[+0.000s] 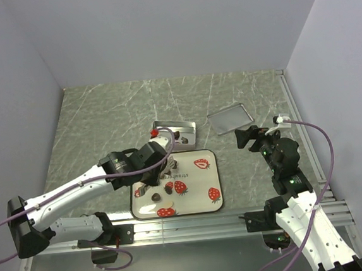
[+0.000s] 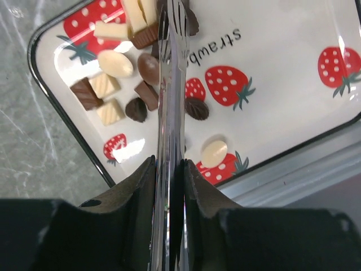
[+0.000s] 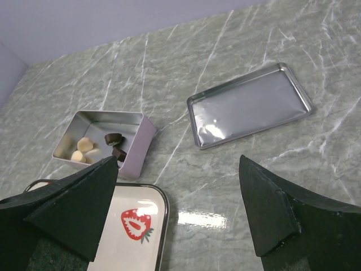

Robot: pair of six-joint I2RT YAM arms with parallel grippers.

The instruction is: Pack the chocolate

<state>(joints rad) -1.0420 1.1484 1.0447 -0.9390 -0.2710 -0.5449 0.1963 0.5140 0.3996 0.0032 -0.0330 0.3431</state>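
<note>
Several chocolate pieces (image 2: 115, 63), dark, light brown and cream, lie on the white strawberry-print tray (image 2: 293, 107), mostly at its left end; a few also show in the top view (image 1: 156, 194). My left gripper (image 2: 169, 165) is shut on a thin shiny metal utensil (image 2: 172, 84), seen edge-on, whose tip sits over the pile. In the top view the left gripper (image 1: 163, 165) hangs over the tray (image 1: 200, 205). A small metal tin (image 3: 137, 145) behind the tray holds a few chocolates (image 3: 115, 138). My right gripper (image 3: 180, 209) is open and empty, apart to the right.
The tin's flat metal lid (image 3: 251, 104) lies on the marble table at the back right, also in the top view (image 1: 230, 118). The tin (image 1: 165, 125) stands just beyond the tray's far edge. An aluminium rail (image 1: 239, 219) runs along the table's near edge.
</note>
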